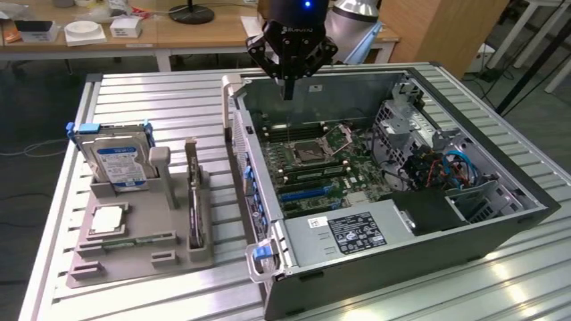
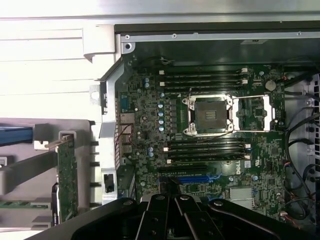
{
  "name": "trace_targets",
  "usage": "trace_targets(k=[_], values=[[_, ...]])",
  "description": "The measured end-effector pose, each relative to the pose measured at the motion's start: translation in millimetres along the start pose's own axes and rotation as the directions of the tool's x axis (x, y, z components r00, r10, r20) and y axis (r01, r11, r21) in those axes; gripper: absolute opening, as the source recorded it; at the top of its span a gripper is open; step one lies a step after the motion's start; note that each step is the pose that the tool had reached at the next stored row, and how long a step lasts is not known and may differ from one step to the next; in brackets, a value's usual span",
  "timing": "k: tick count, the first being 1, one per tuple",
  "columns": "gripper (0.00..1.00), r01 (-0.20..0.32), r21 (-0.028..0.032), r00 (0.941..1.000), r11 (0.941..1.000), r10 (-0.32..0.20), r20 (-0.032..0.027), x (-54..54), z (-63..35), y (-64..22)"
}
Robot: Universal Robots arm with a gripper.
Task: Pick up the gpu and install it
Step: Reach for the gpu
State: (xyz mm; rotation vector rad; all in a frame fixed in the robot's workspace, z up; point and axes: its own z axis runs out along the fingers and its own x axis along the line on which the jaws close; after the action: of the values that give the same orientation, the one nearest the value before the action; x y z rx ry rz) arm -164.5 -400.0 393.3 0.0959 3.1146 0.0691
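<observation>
My claw (image 1: 288, 93) is hanging shut and empty above the open computer case (image 1: 499, 221). Its fingers are pressing together with nothing between them, and they are pointing down over the far edge of the motherboard (image 1: 312, 157).

The gpu (image 1: 194, 200) is standing edge-on in the grey holder (image 1: 134, 251) on the table, outside the case on the exterior view's left, just beside the hard drive (image 1: 120, 167). It is well apart from my claw, and I am not touching it.

So I am judging the job as barely begun. The card is not yet picked up, and both the lift and the seating are left to do. Inside the case, the blue expansion slot (image 2: 197, 177) is lying bare, with no card in it.
</observation>
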Motion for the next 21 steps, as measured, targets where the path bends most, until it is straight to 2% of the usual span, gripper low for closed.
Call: trace_targets(k=[21], values=[[0.11, 0.003, -0.0001, 1.0, 1.0, -0.003, -0.0002, 10.4, -0.3, -0.7]])
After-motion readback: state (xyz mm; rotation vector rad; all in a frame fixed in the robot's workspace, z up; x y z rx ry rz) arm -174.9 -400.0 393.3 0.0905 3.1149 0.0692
